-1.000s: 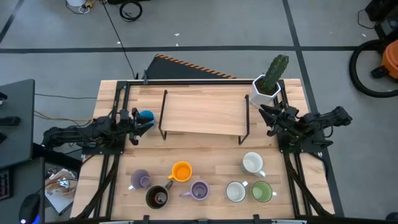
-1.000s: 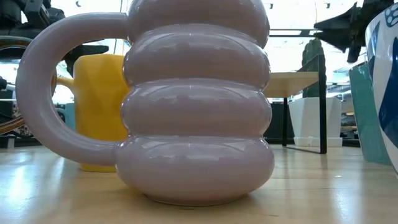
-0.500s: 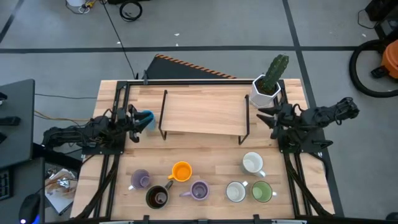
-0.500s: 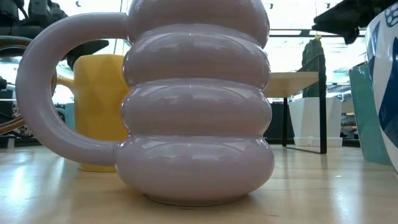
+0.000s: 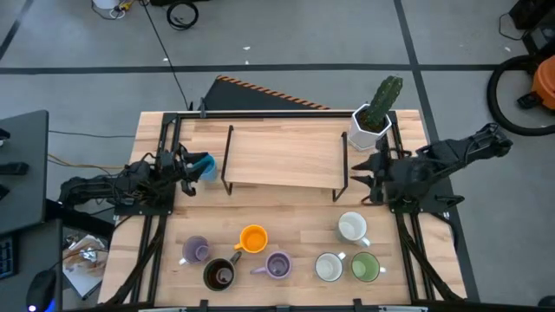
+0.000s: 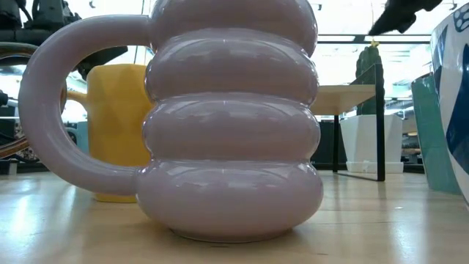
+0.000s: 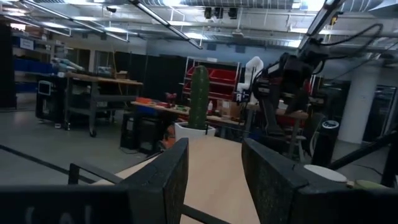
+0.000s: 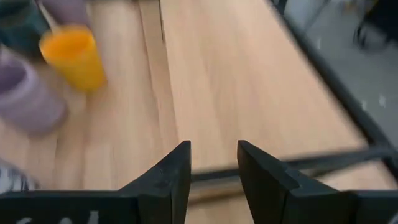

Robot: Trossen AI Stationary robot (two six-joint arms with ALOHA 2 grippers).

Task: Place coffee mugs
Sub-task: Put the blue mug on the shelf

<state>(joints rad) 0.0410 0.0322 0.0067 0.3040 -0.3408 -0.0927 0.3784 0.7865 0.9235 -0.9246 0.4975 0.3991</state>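
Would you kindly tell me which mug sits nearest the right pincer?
The white mug, alone just behind the front row; the right pincer hangs beside the shelf's right legs above it.
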